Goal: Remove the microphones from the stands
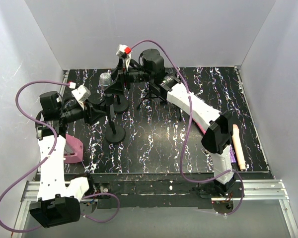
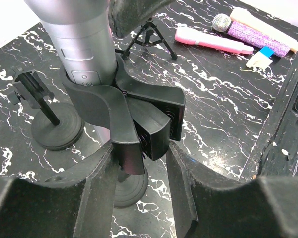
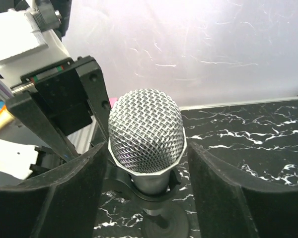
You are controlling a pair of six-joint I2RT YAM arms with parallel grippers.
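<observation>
Right fingers (image 3: 64,198) open astride microphone head (image 3: 145,130) (left fingers (image 2: 94,193) tight on stand clip (image 2: 139,114))

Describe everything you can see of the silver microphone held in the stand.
The microphone has a rounded silver mesh head over a grey metallic-looking barrel. It stands roughly upright, its barrel seated in the black plastic stand clip, which wraps around it. The open right claw flanks the head; contact is unclear. The left claw grips the clip below, not the microphone.
</observation>
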